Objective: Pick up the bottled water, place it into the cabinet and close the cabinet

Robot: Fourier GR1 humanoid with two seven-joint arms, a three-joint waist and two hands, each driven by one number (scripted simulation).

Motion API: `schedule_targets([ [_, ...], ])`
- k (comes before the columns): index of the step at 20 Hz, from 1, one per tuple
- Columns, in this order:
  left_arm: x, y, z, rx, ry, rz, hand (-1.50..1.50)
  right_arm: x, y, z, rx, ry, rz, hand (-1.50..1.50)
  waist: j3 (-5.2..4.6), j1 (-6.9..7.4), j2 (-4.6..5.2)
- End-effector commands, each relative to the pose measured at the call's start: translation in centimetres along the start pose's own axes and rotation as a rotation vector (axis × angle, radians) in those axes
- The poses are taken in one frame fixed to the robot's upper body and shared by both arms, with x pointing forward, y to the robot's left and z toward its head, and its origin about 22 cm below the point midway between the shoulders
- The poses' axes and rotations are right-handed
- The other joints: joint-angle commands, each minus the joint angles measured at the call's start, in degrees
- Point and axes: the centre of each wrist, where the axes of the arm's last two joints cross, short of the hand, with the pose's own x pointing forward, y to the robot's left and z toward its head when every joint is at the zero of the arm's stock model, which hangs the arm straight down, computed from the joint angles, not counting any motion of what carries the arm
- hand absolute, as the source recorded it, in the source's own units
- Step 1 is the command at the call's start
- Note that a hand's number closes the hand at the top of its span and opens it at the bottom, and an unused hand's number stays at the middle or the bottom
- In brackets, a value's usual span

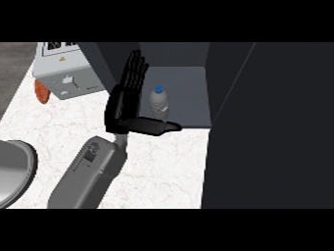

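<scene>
I see bottled water upright inside the cabinet, at 3 o'clock just beside my left hand; fingers straight, thumb out, holding nothing. Door open.

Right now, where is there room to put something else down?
The marble counter is bare between the grey forearm and the dark cabinet door. It is crowded up top: the left hand stands open beside the water bottle on the cabinet floor, with a grey appliance at left.
</scene>
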Motion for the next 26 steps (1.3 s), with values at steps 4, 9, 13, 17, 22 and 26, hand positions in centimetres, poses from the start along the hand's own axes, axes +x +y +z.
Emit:
schedule_targets([
  [4,4.4,2.4,5.1,0.078,-0.068,0.016,-1.5,-0.1,1.0,-0.3,0.018,0.018,-0.02,-1.5,-0.15,0.35,-0.09],
  [9,6.8,0.6,8.8,0.04,-0.041,0.088,-1.5,-0.2,1.9,-0.2,0.012,0.004,-0.015,-1.5,-0.16,-0.19,0.04],
  [13,7.6,1.1,12.4,0.017,-0.031,0.11,-1.5,1.6,1.4,0.7,0.092,0.02,0.043,-1.5,-0.18,-0.33,0.0],
  [17,9.0,0.1,14.9,0.007,-0.051,0.128,-1.5,0.9,1.4,-0.1,0.213,0.087,0.112,1.5,-0.18,0.05,0.05],
  [22,9.9,3.3,17.8,0.057,-0.07,0.105,-1.5,1.2,2.2,-0.3,0.417,0.137,0.16,1.5,-0.26,0.9,0.01],
  [26,12.3,5.3,19.7,0.1,-0.094,0.089,-1.5,1.7,3.2,0.8,0.49,0.153,0.12,1.5,-0.25,0.72,-0.08],
])
